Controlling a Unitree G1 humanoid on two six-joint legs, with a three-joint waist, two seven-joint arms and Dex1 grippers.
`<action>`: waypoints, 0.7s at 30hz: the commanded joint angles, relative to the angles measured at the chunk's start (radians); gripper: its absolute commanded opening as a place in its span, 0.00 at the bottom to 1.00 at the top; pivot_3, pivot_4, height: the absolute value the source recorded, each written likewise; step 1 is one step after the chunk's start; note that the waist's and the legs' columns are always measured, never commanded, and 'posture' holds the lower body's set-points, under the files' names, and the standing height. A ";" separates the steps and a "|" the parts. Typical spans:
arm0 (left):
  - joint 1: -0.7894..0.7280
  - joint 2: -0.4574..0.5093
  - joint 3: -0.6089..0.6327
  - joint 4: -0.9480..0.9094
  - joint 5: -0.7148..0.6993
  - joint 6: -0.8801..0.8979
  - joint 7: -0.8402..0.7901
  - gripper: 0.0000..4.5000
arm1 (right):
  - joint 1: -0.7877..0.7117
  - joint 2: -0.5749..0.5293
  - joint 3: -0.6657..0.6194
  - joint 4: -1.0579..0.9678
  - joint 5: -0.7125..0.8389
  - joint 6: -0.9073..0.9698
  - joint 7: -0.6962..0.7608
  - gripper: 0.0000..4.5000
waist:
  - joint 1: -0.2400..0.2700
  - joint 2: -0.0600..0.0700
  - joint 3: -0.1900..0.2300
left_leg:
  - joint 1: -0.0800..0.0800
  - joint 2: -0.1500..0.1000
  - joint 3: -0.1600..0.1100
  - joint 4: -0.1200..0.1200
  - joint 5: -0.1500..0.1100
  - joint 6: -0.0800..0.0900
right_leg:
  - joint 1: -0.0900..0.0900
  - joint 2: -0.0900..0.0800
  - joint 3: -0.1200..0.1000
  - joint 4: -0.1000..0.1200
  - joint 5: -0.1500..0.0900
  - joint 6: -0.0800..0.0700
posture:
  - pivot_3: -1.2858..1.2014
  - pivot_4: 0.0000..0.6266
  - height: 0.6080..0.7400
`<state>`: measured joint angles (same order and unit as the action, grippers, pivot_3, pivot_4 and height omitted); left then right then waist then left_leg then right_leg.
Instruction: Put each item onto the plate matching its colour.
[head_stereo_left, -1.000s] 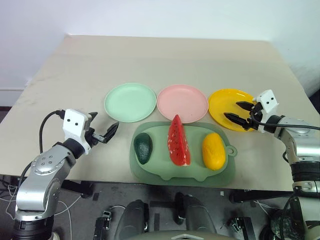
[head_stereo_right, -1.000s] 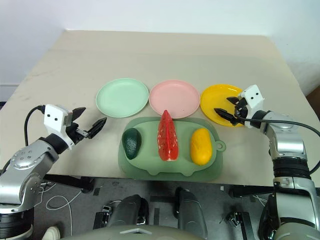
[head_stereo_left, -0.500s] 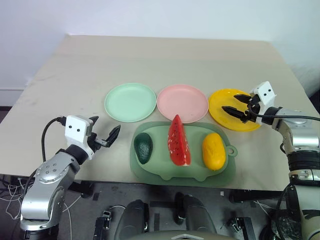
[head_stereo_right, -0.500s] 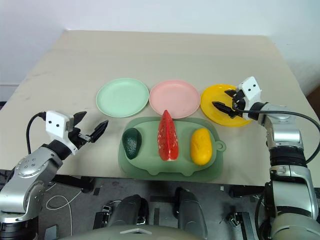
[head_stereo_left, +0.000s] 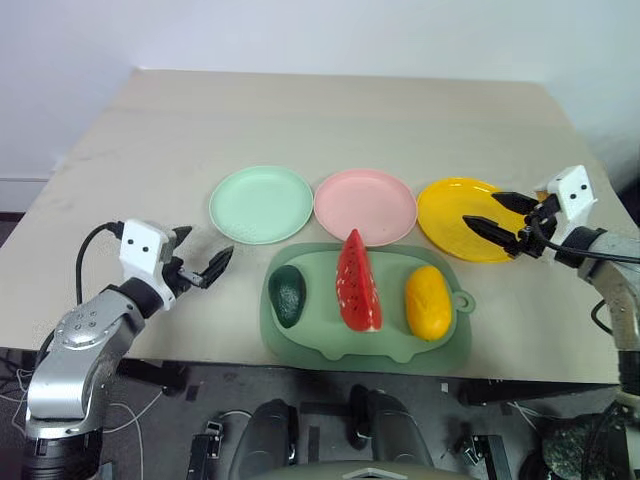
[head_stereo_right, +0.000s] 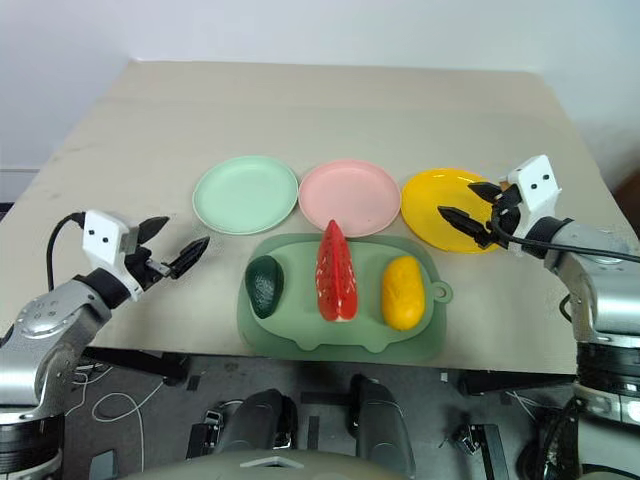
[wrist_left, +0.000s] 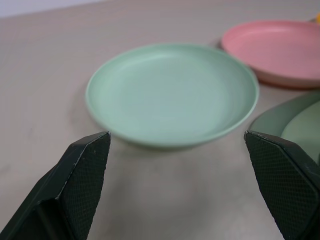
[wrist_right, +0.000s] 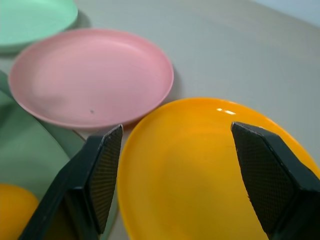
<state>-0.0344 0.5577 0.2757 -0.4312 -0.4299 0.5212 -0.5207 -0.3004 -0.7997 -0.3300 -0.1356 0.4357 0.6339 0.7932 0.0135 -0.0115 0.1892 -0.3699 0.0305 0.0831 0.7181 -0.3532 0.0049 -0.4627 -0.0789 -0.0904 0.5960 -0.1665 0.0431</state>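
Note:
Three fruits lie in the large green tray (head_stereo_left: 445, 352): a dark green avocado (head_stereo_left: 286, 295) at its left, a red watermelon wedge (head_stereo_left: 357, 281) in the middle, a yellow-orange mango (head_stereo_left: 427, 300) at its right. Behind the tray stand a mint green plate (head_stereo_left: 260, 203), a pink plate (head_stereo_left: 364, 205) and a yellow plate (head_stereo_left: 462, 218). My left gripper (head_stereo_left: 199, 256) hangs open and empty to the left of the tray, facing the green plate (wrist_left: 172, 95). My right gripper (head_stereo_left: 500, 218) is open and empty over the yellow plate's right side (wrist_right: 200, 170).
The beige table (head_stereo_left: 330, 120) stretches bare behind the plates. The tray lies close to the table's front edge. A black cable (head_stereo_left: 90, 255) loops from my left wrist.
My right gripper has risen and drawn back to the right, over the yellow plate's right side. The left gripper has stayed about where it was.

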 joint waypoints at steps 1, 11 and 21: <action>-0.024 0.019 -0.009 -0.023 -0.035 0.008 -0.033 1.00 | 0.062 -0.030 -0.088 -0.254 0.208 0.265 -0.023 0.93 | 0.000 0.000 0.000 | 0.000 0.000 0.000 0.000 0.000 0.000 | 0.000 0.000 0.000 0.000 0.000 0.000 | 0.52 0.24 1.00; -0.055 0.038 -0.066 -0.005 -0.024 0.013 -0.066 1.00 | 0.029 0.066 -0.225 -0.520 0.492 0.879 -0.338 1.00 | 0.001 0.000 0.000 | -0.001 0.000 -0.001 0.000 0.000 0.000 | -0.001 0.000 0.000 0.000 0.000 0.000 | 0.52 0.24 1.00; -0.075 0.016 -0.091 -0.020 -0.031 0.019 -0.038 1.00 | 0.078 0.210 -0.170 -0.543 0.510 0.980 -0.536 1.00 | -0.001 0.000 0.000 | -0.002 0.000 -0.001 -0.001 0.000 0.000 | -0.002 0.001 0.000 0.000 0.000 0.000 | 0.52 0.24 1.00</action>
<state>-0.0971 0.5759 0.1779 -0.4218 -0.4579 0.5432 -0.5644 -0.2242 -0.5984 -0.5011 -0.6648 0.9275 1.6076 0.2868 0.0124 -0.0120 0.1889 -0.3717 0.0304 0.0824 0.7176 -0.3533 0.0051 -0.4643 -0.0784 -0.0903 0.5956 -0.1667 0.0429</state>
